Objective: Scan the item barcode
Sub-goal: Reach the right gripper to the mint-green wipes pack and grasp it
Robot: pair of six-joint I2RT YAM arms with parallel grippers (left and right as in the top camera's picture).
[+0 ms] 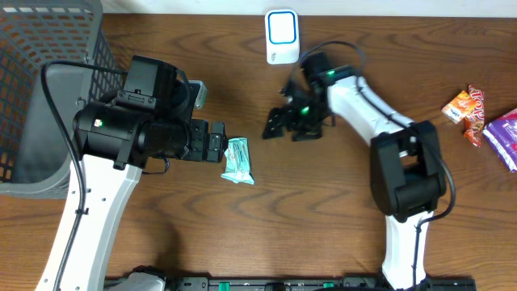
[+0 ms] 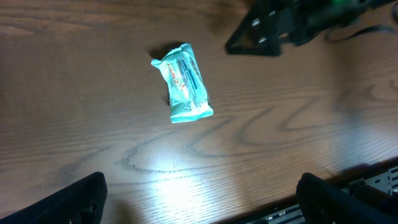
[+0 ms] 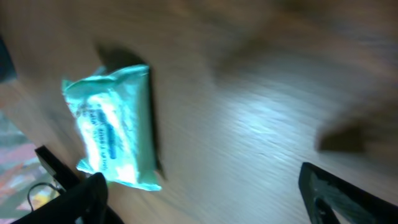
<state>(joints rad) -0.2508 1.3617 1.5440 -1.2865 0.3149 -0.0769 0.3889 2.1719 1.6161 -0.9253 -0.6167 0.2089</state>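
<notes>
At the upper left of the overhead frame sits the grey mesh basket, partly covered by my left arm; I cannot tell what it holds. The teal packet lies flat on the table, left of centre and outside the basket. My left gripper is high above the table, fingers spread wide and holding nothing. My right gripper hangs near centre, right of the packet, also spread and empty. The white scanner is at top centre, and snack packs lie at far right.
</notes>
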